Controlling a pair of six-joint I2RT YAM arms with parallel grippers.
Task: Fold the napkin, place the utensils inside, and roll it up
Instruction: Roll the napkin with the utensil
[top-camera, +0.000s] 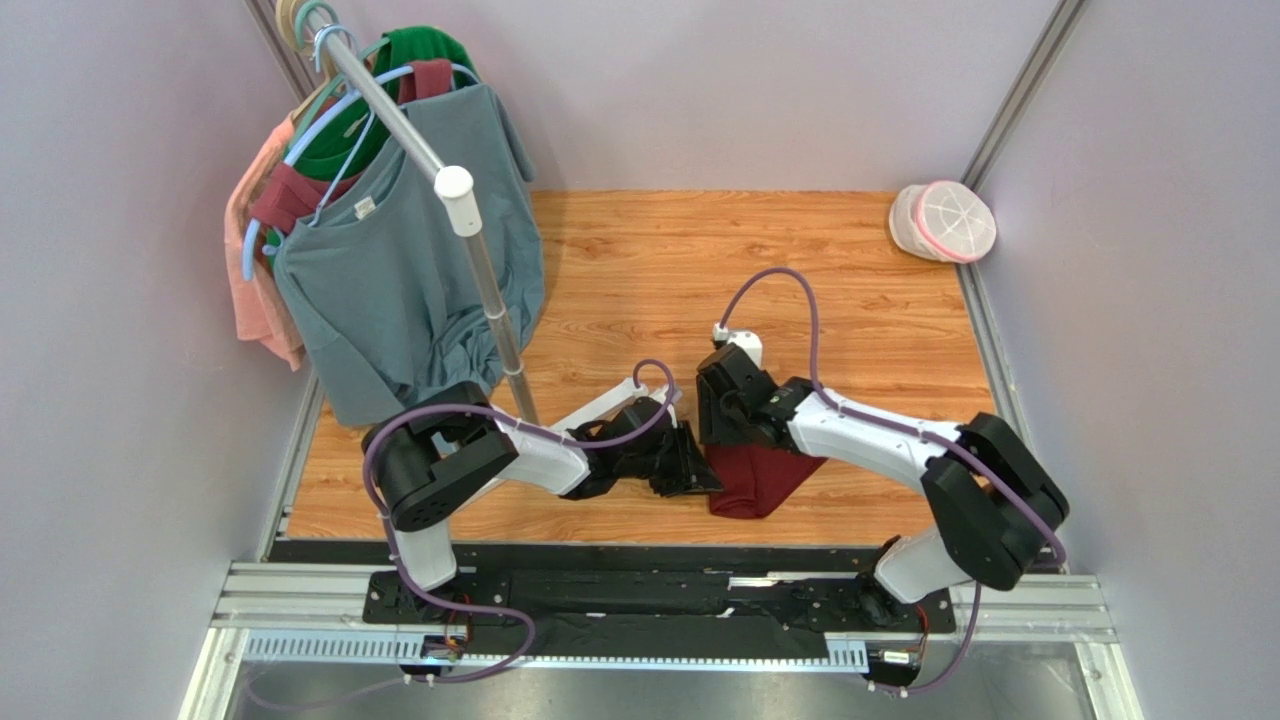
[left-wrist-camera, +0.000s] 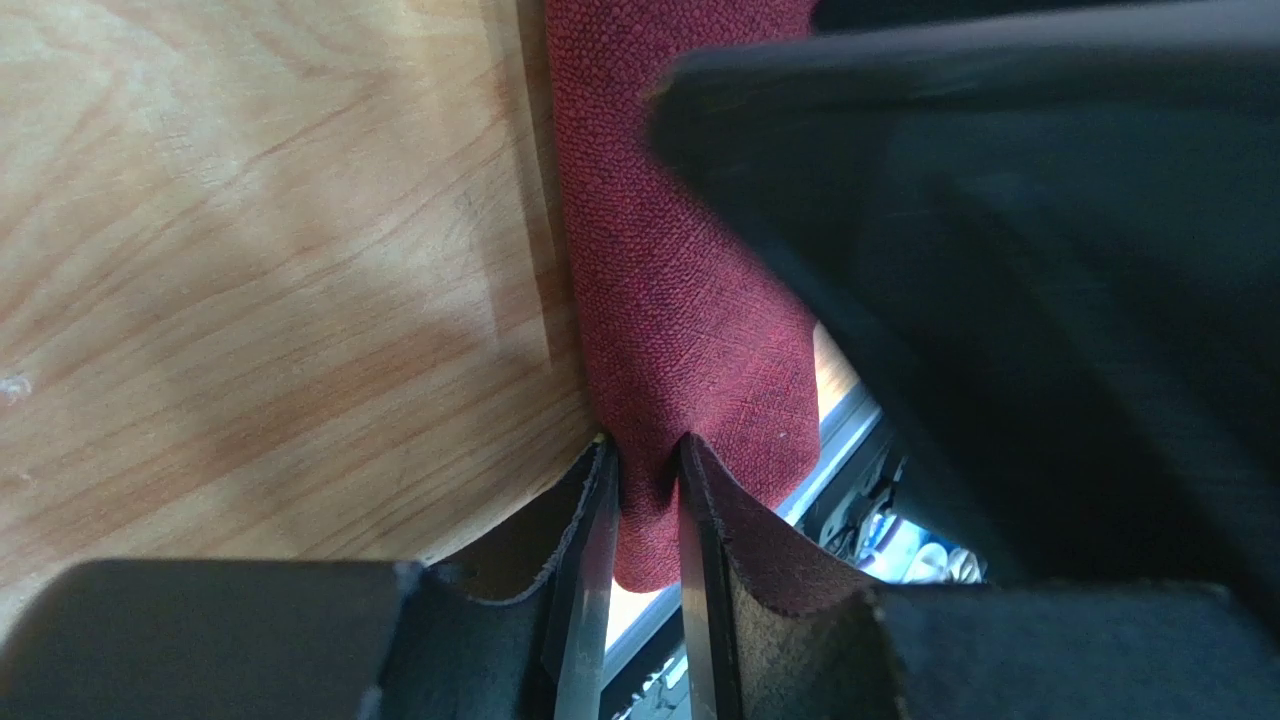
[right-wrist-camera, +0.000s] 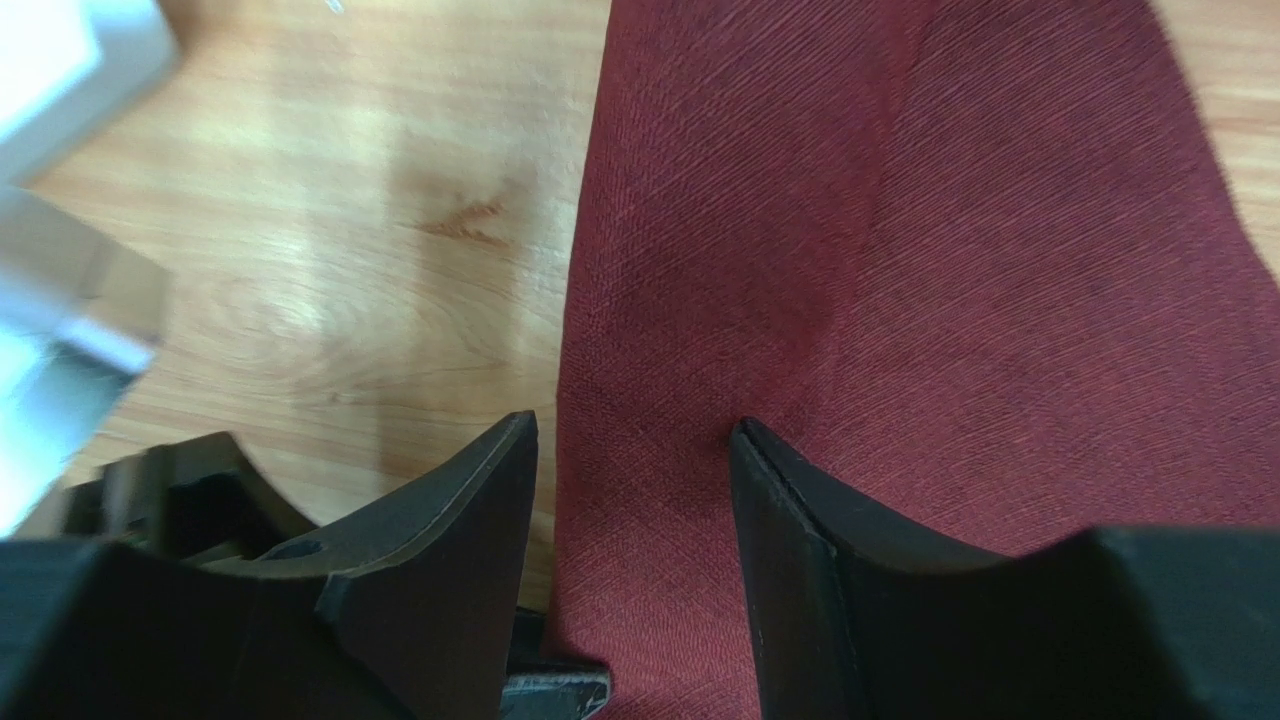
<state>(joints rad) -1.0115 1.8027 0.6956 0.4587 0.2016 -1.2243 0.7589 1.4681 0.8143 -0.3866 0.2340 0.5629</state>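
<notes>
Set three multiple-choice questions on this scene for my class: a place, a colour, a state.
1. Where is the napkin? A) by the table's near edge; B) in the far right corner; C) on the clothes rack.
2. What colour is the napkin? A) green; B) white; C) dark red.
3. What are the left fingers doing? A) spread over bare wood; B) pinching the napkin; C) holding a fork.
Answers: 1 A, seen in the top view; 2 C, dark red in every view; 3 B, the left wrist view shows cloth clamped between them.
</notes>
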